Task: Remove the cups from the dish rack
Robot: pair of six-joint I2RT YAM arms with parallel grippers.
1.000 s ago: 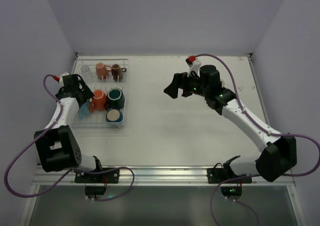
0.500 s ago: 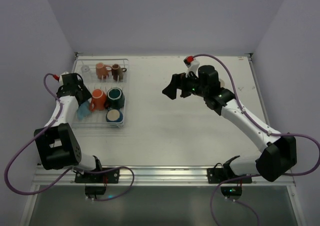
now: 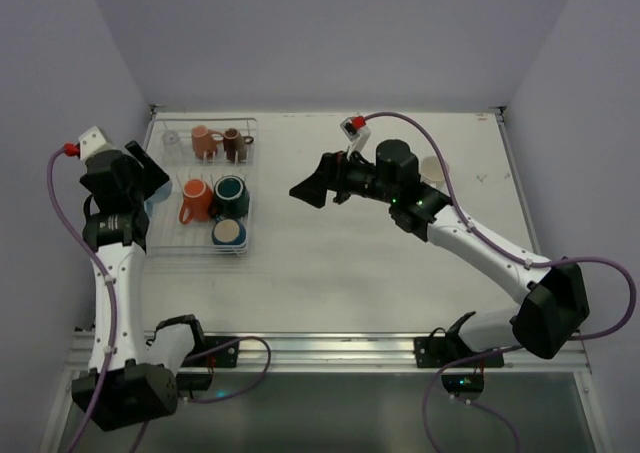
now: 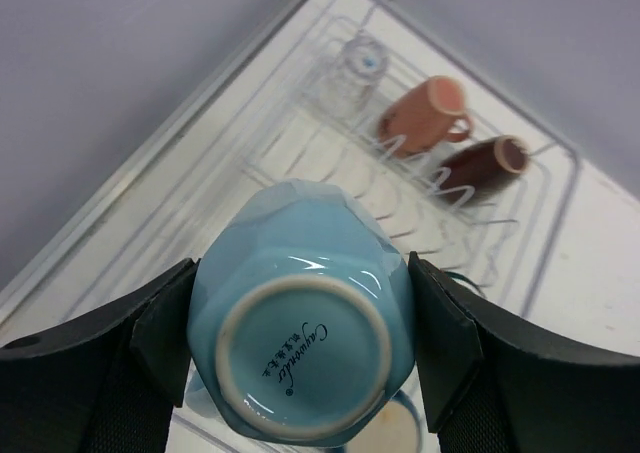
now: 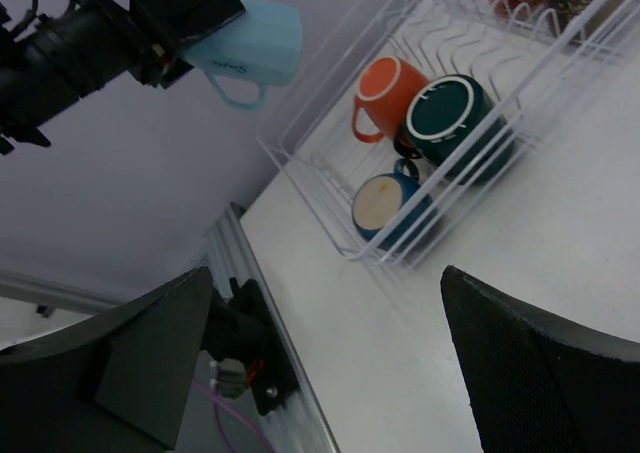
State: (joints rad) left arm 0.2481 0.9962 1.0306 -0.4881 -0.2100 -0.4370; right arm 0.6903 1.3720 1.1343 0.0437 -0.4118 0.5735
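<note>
Left gripper (image 4: 302, 330): pinching the light blue cup (image 4: 300, 308) by its sides, above the left edge of the dish rack (image 3: 168, 235).
Right gripper (image 3: 312, 181): fingers spread wide, holding nothing, above the bare table (image 3: 330, 263) right of the rack.
In the way: the right arm partly covers a white cup (image 3: 432, 167) on the table.
Rack, far row: clear glass (image 3: 172, 138), salmon pink cup (image 3: 204, 140), dark brown cup (image 3: 234, 143).
Rack, near part: orange cup (image 3: 195, 200), dark green cup (image 3: 231, 195), navy cup (image 3: 228, 233).
</note>
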